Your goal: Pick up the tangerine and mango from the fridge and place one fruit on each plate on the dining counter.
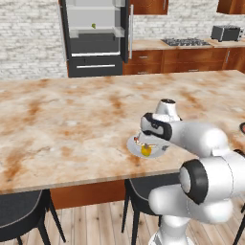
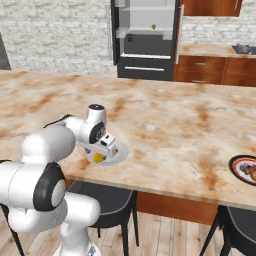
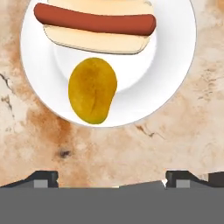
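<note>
Sitting on the near white plate point(image 3: 175, 78), the mango point(image 3: 92, 90) lies right beside a hot dog point(image 3: 94, 24) in its bun, close to the plate's rim. The hand point(image 3: 111, 177) hangs just above with its fingers spread wide, holding nothing. That plate is near the front edge of the table point(image 1: 72, 119). Further along there's a second plate point(image 2: 243, 169), and the fridge point(image 1: 95, 36) stands open behind.
</note>
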Controlling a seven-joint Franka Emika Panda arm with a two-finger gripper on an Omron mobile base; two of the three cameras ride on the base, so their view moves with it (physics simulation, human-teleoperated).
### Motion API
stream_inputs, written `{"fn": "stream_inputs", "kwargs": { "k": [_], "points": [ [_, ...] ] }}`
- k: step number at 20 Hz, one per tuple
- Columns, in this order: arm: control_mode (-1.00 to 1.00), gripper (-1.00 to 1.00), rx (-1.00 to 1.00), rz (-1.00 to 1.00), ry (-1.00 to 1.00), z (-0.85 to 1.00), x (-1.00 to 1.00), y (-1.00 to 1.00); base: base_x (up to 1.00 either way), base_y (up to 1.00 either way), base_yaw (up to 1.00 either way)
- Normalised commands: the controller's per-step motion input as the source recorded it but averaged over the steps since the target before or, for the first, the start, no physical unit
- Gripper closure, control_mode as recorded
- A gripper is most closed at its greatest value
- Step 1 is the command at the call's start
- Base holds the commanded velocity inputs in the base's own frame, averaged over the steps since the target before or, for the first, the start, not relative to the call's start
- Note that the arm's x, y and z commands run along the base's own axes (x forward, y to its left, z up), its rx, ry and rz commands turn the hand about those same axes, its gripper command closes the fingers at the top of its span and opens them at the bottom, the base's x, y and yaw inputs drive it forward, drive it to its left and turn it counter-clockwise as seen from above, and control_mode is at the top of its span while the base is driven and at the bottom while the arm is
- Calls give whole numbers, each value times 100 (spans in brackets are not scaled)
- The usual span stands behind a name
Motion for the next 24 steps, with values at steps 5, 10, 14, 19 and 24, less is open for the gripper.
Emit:
{"fn": "stream_inputs", "kwargs": {
  "k": [5,10,14,19,24],
  "points": [
    [-100,-100,2,0,-1,93,-100,0,0,0,0],
    [-100,-100,-1,0,-19,70,-100,5,0,0,0],
    [-100,-100,-8,0,-26,34,-100,2,0,0,0],
    [-100,-100,-11,0,-17,45,-72,5,0,0,0],
    [-100,-100,-3,0,-10,71,-38,2,0,0,0]
  ]
}}
